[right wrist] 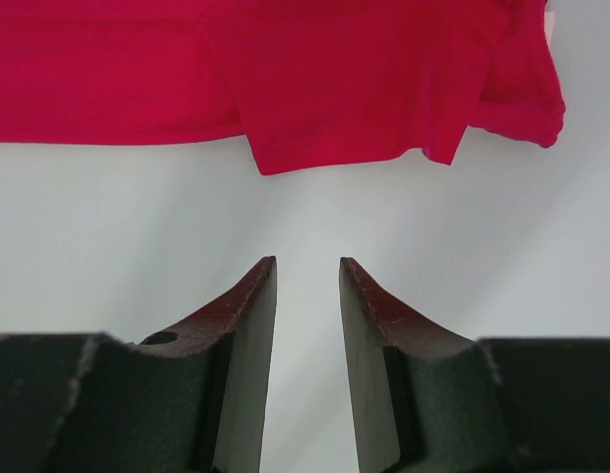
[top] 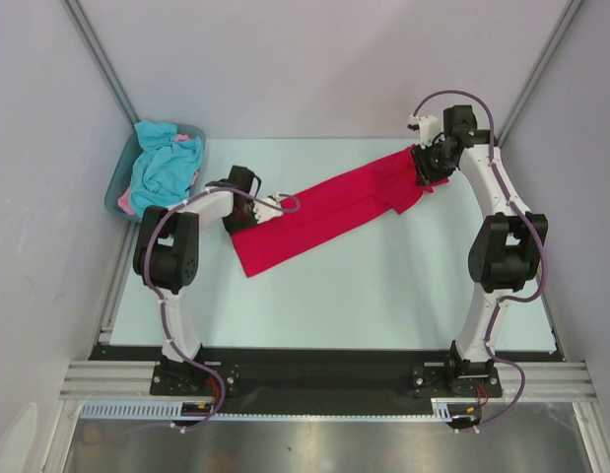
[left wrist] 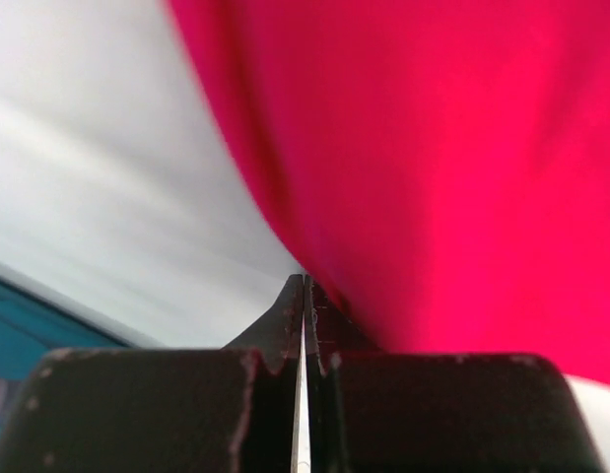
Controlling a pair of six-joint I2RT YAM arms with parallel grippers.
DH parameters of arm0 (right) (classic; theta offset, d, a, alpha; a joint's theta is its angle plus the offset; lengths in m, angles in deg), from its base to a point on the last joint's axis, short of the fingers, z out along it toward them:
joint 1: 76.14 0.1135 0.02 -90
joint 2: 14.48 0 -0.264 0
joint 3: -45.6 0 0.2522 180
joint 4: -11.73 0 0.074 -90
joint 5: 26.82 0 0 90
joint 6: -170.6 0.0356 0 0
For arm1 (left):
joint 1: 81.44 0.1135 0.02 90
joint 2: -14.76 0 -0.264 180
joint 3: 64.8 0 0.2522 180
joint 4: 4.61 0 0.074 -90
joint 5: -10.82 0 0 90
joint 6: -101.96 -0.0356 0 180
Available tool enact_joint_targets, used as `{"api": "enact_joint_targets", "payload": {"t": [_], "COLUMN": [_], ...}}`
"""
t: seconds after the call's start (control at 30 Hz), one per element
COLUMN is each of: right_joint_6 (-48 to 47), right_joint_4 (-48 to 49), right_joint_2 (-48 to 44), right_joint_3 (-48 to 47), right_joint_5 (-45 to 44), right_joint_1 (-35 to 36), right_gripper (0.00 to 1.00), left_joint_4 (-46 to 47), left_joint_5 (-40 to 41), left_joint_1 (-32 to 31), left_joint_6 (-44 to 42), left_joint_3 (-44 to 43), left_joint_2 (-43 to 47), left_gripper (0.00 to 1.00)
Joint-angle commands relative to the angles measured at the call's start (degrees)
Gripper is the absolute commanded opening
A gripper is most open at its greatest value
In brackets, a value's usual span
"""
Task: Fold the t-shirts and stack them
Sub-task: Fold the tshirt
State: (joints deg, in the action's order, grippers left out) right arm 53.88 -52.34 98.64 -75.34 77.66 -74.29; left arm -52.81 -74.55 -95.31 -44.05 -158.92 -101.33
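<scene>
My left gripper and right gripper, matt black plastic scuffed pale along the edges, with the soft, matt cloth of the crimson t-shirt on a smooth, pale, faintly sheened table, and rumpled turquoise cloth in a smooth grey-blue plastic tub.

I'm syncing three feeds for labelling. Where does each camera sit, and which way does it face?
Top: above and behind, looking down on the table; both arms show, bases nearest, red t-shirt between them.
Left wrist: on the left arm, looking along its shut jaws; red cloth fills the right.
Right wrist: on the right arm, looking past its parted jaws at table and shirt edge.
Shared: all show the red t-shirt.
</scene>
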Motion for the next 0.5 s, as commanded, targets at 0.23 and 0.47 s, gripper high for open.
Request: {"api": "enact_joint_targets", "payload": {"t": [0.23,0.47], "right_joint_6": [0.79,0.97], "right_joint_4": [0.47,0.47], "right_joint_2": [0.79,-0.7], "right_joint_3": [-4.27,-3.04], "right_joint_5": [0.9,1.34], "right_joint_1": [0.53,0.0], "right_gripper": [0.37,0.37], "left_joint_4": [-5.03,-5.03], "left_joint_5": [-2.51,-2.77], "left_joint_1": [-8.18,-12.32], "left_joint_6": [-14.83,-14.83], "left_joint_3": [9.96,4.34], "left_joint_2": [8.43,1.67], "left_gripper": [0.01,0.0]}}
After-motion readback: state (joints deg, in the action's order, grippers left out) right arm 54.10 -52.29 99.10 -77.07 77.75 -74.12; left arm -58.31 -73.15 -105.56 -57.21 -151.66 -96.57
